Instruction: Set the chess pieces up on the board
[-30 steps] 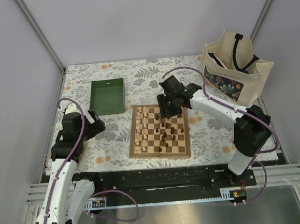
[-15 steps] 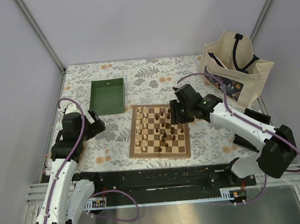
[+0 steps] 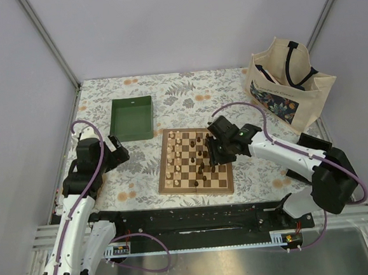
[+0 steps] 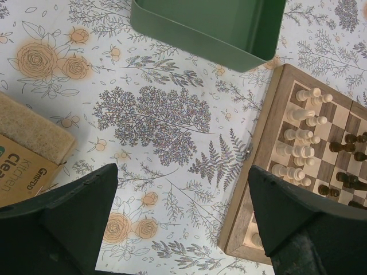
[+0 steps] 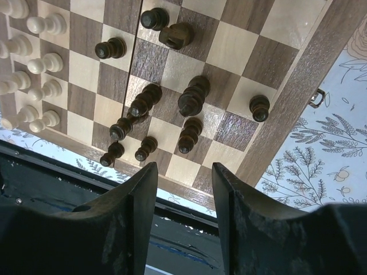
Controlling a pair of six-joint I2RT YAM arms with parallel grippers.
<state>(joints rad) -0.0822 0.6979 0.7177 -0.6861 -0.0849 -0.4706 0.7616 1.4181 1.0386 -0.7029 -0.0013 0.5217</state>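
Observation:
The board [image 3: 163,177] lies in the middle of the floral table. Pale chess pieces [image 3: 175,152] stand along its left side and dark chess pieces [image 3: 204,164] are scattered over its right half. My right gripper [image 3: 218,154] hovers above the board's right half. In the right wrist view its jaws [image 5: 183,169] stand open and empty, over the board's border [image 5: 287,114], just short of several dark pieces [image 5: 192,97]. Pale pieces [image 5: 43,60] show at the upper left. My left gripper [image 4: 182,172] is wide open over bare cloth, left of the board's edge [image 4: 258,166].
A green tray [image 3: 132,118] sits at the board's far left, with its wall [image 4: 200,37] in the left wrist view. A cloth tote bag [image 3: 288,85] stands at the far right. A cardboard sponge pack [image 4: 23,166] lies by the left fingers. A black rail [image 3: 190,220] runs along the near edge.
The right arm swung from the board's far edge out to the right, then came nearer over the right half. Its jaws narrowed slightly. The left arm has not moved.

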